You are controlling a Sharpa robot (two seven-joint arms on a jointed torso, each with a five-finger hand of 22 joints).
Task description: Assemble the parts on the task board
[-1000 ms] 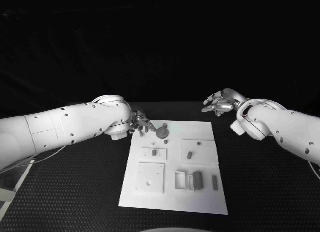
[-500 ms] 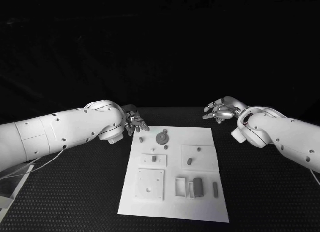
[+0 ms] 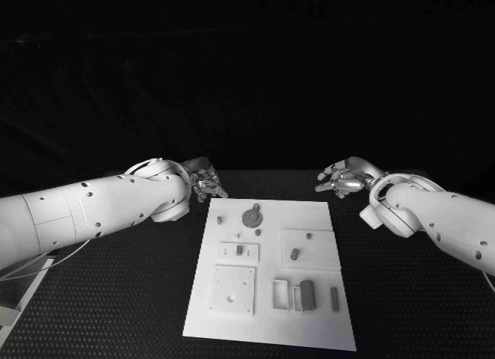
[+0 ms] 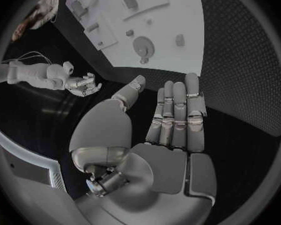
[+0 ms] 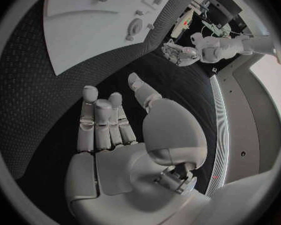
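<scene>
We are pulling our left hand (image 3: 205, 179) off the white rectangular task board (image 3: 312, 329) on the black tabletop (image 3: 118, 299), fingers spread, holding nothing; right hand (image 3: 342, 178) hovering spread too. Small grey parts (image 3: 251, 218) lying unassembled, so no pickup yet.

The task board (image 3: 312, 318) is lying in the middle of the table (image 3: 118, 299) in front of me. My left robot hand (image 3: 205, 179) is hovering over the table just off the board's far left corner, and my right robot hand (image 3: 342, 178) is hovering just beyond its far right corner. A round part (image 3: 252, 218) is sitting near the board's far edge, while an upright part (image 3: 307, 293) is standing toward its near edge, with a slim part (image 3: 334, 298) lying just to its right.
</scene>
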